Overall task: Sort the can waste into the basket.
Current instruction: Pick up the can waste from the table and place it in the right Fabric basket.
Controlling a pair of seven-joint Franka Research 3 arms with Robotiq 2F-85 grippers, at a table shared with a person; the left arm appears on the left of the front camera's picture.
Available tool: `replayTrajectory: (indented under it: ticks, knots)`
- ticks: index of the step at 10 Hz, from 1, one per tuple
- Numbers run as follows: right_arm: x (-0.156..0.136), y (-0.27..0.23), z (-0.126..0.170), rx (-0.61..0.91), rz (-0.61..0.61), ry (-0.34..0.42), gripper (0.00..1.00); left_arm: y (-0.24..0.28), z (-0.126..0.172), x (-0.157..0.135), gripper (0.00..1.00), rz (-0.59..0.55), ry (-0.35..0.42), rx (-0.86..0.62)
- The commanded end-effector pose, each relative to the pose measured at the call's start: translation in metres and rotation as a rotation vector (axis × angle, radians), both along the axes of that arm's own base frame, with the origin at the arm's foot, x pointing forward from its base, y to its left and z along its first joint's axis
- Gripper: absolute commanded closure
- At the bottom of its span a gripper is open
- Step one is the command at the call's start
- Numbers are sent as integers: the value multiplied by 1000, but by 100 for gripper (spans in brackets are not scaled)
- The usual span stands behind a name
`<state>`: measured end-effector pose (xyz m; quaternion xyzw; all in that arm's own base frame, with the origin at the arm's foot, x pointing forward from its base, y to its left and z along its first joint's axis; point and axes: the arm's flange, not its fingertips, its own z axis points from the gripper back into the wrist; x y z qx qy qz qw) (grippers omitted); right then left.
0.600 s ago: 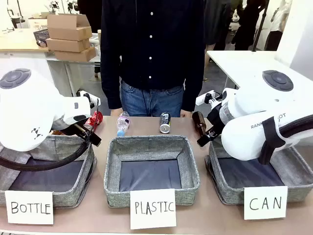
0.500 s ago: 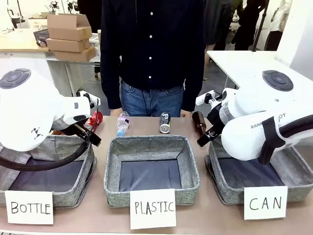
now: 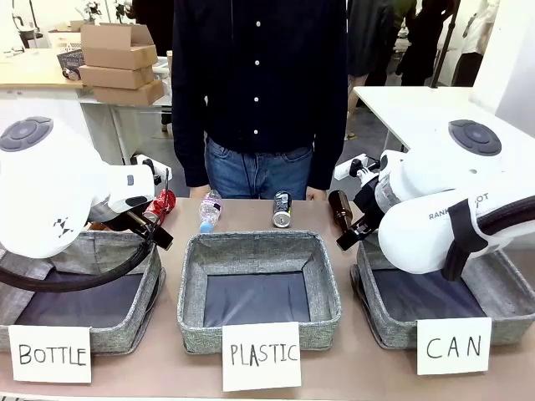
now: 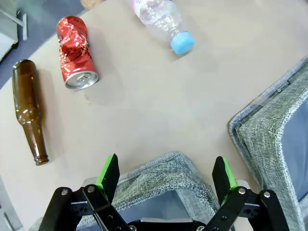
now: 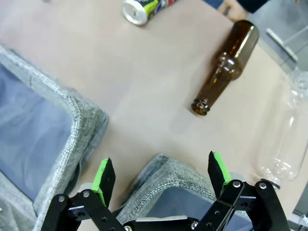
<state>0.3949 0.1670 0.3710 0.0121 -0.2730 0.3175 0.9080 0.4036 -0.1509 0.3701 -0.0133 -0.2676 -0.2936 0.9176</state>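
Note:
The dark can [image 3: 282,209] lies on the table's far side, in front of the person; its silver end also shows at the top of the right wrist view as the dark can [image 5: 142,9]. The red dented can [image 4: 74,53] lies on its side beside a brown bottle [image 4: 29,110], and shows in the front view as the red can [image 3: 161,205]. The grey basket [image 3: 389,326] carded "CAN" stands at the front right. My right gripper [image 5: 161,175] hangs open over that basket's far corner [image 5: 175,185]. My left gripper [image 4: 166,173] is open above the corner of the "BOTTLE" bin [image 4: 163,173].
The "PLASTIC" bin [image 3: 259,288] stands in the middle and the "BOTTLE" bin [image 3: 100,334] at the left. A blue-capped plastic bottle [image 3: 210,210], a second brown bottle [image 5: 226,65] and a clear bottle [image 5: 284,130] lie on the table. The person stands at the far edge.

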Motion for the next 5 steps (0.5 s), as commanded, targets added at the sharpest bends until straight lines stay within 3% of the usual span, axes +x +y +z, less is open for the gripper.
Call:
replayTrajectory:
  ticks: [1,3,4,5]
  knots:
    - [0,0,0,0,0,0,0,0,0,0,0,0,0,0]
    - [0,0,0,0,0,0,0,0,0,0,0,0,0,0]
    - [-9,-8,37,9,21,-24,0,-18,47,-13,0,-77,-79,-6]
    - [-25,-17,78,64,21,-64,0,-29,95,-34,0,-64,-115,-31]
